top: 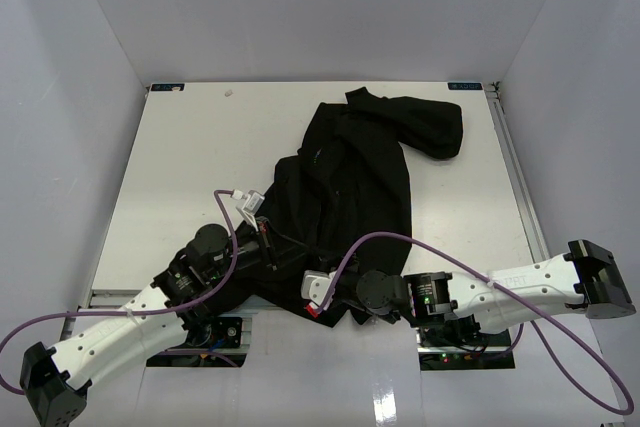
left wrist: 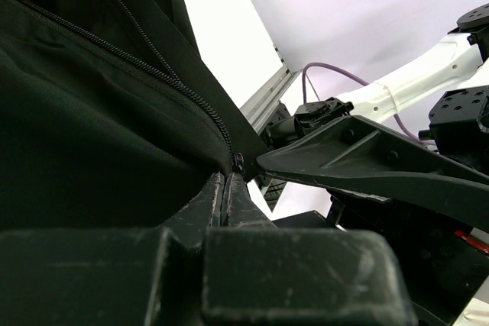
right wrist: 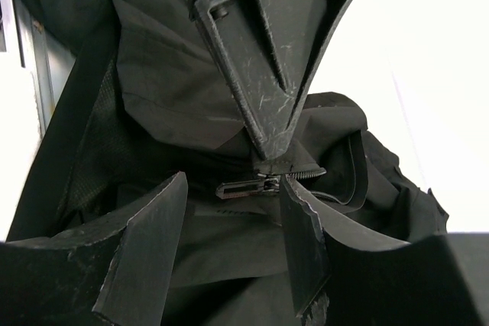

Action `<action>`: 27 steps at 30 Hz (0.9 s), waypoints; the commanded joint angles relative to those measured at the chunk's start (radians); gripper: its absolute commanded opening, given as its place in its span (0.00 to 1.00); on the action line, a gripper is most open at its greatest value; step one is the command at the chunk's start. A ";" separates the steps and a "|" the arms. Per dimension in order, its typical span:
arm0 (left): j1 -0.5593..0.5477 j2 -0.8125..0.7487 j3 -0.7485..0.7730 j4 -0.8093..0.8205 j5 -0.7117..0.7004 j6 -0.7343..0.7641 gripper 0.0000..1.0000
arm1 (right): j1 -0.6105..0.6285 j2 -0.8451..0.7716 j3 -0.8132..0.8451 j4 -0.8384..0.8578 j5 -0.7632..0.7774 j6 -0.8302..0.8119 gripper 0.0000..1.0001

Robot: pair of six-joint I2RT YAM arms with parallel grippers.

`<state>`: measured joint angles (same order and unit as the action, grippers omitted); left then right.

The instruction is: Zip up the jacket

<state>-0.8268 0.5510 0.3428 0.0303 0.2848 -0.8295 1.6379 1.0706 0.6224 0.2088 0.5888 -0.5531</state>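
- The black jacket [top: 350, 177] lies in a rumpled heap on the white table [top: 200, 137], a bit to the right of the middle
- Its top end is near the far edge of the table, and its bottom end comes down to the near edge, where the two arms meet it
- A fat fold [top: 435, 125] of the cloth sticks out at the far right of the heap
- The left gripper [left wrist: 228, 179] is pressed together, and it is pinching the edge of the jacket right at the low end of the zipper
- In the left wrist view, the line of zipper teeth [left wrist: 153, 70] runs across the dark cloth and ends just where that gripper bites
- The right gripper [right wrist: 235, 185] has its two fingers spread apart
- The little zipper slider [right wrist: 256, 187] lies sideways in the gap between them
- The finger on the right side of that view [right wrist: 306, 242] is just beside the end of the slider, and I cannot tell if it touches; the other finger [right wrist: 149, 253] is apart from it
- One of the left gripper's fingers [right wrist: 267, 66] comes down from above in the right wrist view, and its tip sits on the cloth just over the slider
- The two grippers are very near each other, at the bottom end of the jacket
- A purple cable [top: 400, 239] loops over the jacket from the right arm
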 commanded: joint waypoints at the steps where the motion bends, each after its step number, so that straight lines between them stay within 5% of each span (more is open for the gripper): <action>1: -0.003 0.001 0.047 0.019 0.017 0.004 0.00 | 0.005 -0.001 0.030 -0.013 0.017 0.029 0.58; 27: -0.004 -0.014 0.036 0.016 0.016 0.001 0.00 | 0.005 -0.029 -0.024 0.145 0.133 -0.034 0.37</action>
<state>-0.8268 0.5480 0.3431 0.0296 0.2802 -0.8284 1.6384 1.0410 0.5926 0.2854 0.6967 -0.5733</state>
